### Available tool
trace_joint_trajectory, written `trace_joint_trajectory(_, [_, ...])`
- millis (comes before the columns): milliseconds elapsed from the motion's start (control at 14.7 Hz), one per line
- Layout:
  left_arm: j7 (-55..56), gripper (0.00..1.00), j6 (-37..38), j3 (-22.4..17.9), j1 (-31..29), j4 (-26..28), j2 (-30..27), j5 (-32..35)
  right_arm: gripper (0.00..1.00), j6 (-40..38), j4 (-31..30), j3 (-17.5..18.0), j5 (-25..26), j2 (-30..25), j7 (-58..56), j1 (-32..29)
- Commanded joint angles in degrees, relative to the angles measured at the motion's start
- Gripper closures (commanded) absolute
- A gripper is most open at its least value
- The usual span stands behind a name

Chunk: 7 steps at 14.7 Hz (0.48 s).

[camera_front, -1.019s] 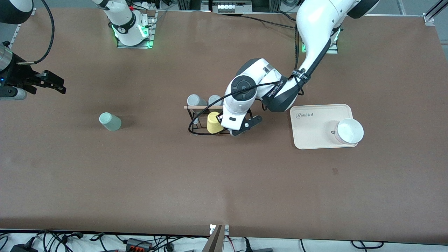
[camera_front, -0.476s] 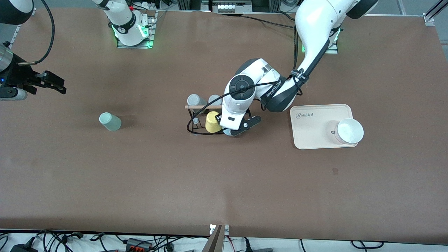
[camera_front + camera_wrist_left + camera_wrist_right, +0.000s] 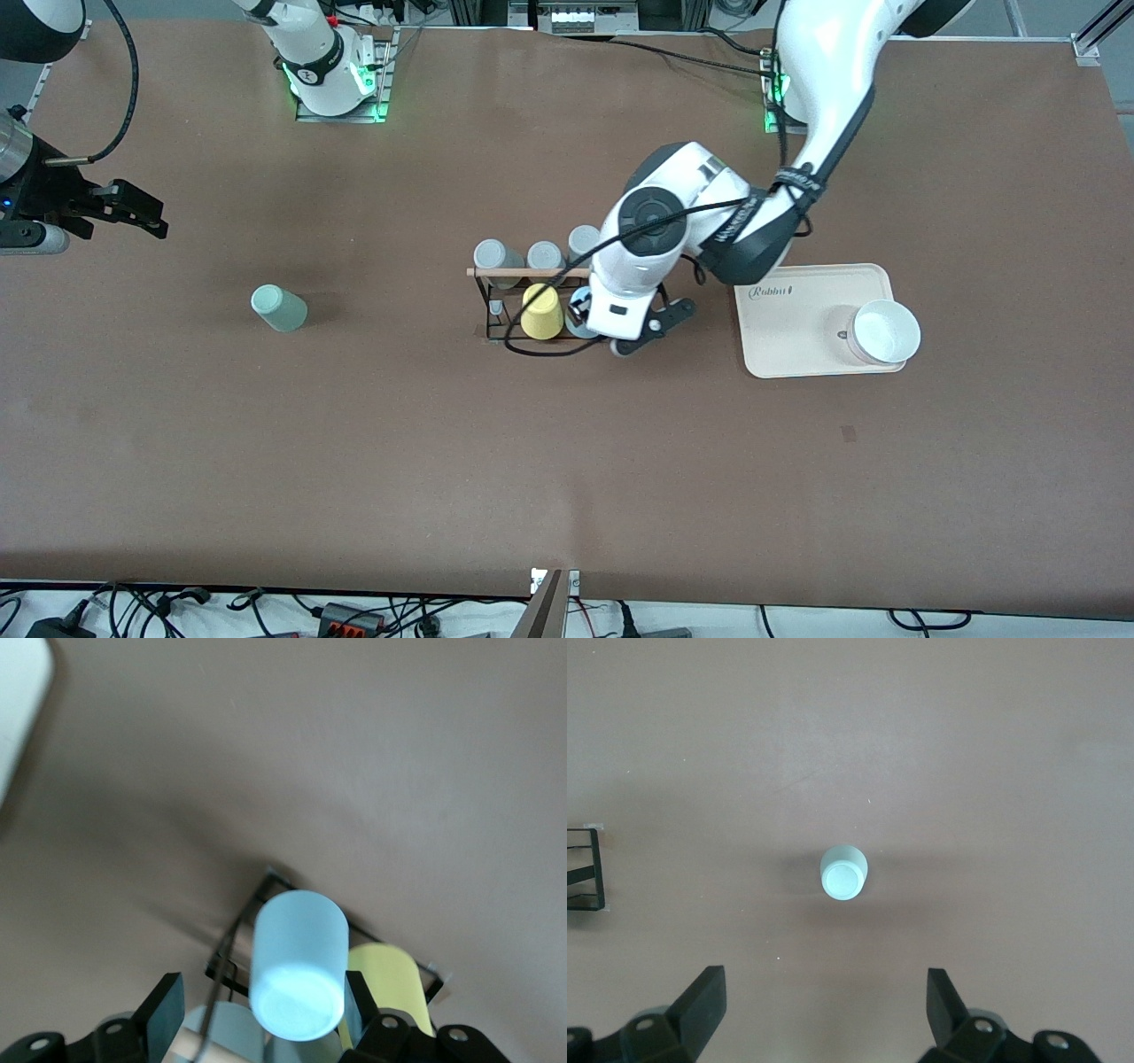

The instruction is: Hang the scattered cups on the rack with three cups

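Observation:
The black wire rack point(image 3: 523, 272) stands mid-table with three grey cups on its farther row and a yellow cup point(image 3: 542, 312) on its nearer row. The light blue cup point(image 3: 579, 324) sits base-up on the rack beside the yellow cup. My left gripper point(image 3: 602, 330) is over it, open; in the left wrist view the blue cup point(image 3: 299, 966) stands between the fingers point(image 3: 165, 1008), one pad close against it and the other apart. The mint-green cup point(image 3: 278, 308) stands base-up on the table toward the right arm's end. My right gripper point(image 3: 133, 213) waits open, high above it point(image 3: 842, 873).
A beige tray point(image 3: 797, 350) with a white bowl point(image 3: 884, 332) lies toward the left arm's end, close to the left arm's wrist. The rack's corner point(image 3: 585, 873) shows in the right wrist view. Cables run along the table's near and top edges.
My left arm has shifted toward its own end of the table, uncovering a third grey cup and the light blue cup on the rack. The right arm has not moved.

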State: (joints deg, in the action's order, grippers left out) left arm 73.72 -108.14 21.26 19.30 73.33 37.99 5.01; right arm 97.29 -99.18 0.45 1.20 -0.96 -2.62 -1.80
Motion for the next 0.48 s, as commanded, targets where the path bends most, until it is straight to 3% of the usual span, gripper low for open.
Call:
trace_joint_trajectory(0, [-5.1, 0.00, 4.9, 0.3, -4.1, 0.8, -3.7, 2.4, 0.00, -0.2, 0.7, 0.2, -0.5, 0.3, -0.1, -0.1])
trace_joint_trajectory(408, [-13.0, 0.00, 7.7, 0.2, -13.4, 1.0, -10.2, 2.5, 0.00, -0.3, 0.7, 0.1, -0.5, 0.3, -0.1, -0.1])
